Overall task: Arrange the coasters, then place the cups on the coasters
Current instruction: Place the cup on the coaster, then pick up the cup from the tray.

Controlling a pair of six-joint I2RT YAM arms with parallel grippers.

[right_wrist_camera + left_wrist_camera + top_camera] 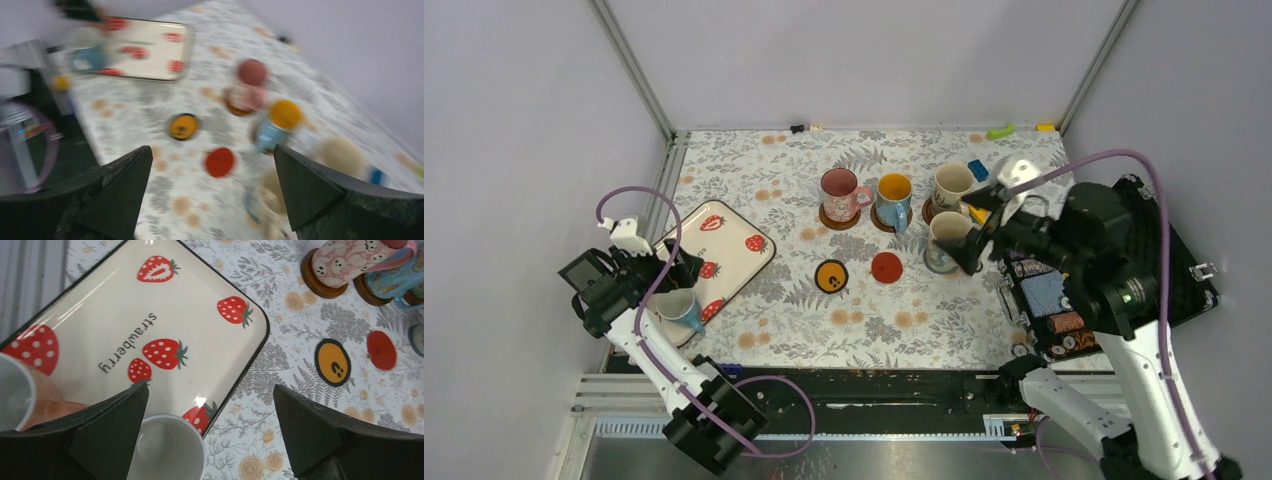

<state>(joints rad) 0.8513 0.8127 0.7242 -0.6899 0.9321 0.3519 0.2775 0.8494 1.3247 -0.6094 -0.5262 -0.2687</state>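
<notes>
Left jaws: spread wide, hovering over the near end of the cream rectangular tray with red strawberries (pixel 200 330). A white ceramic mug with a blue handle (pixel 676 303) stands on the tray below the gap between them, and I cannot tell whether either one touches it. A second pale mug (pixel 15 390) stands on the tray beside it, cut off at the edge of the left wrist view. Right jaws: spread wide, nothing between them, high above the bench, well away from the nearer cream mug (pixel 948 232), which sits on the grey-blue round coaster (pixel 934 265). In the back row, the pink mug (pixel 838 188), the blue mug with yellow interior (pixel 894 190) and the farther cream mug (pixel 951 185) each stand on a dark brown round coaster (pixel 311 279). The orange disc with black rim (pixel 830 276) and the red disc (pixel 885 267) lie bare on the floral-patterned bench (pixel 774 340), side by side, apart. The right wrist view is blurred.
</notes>
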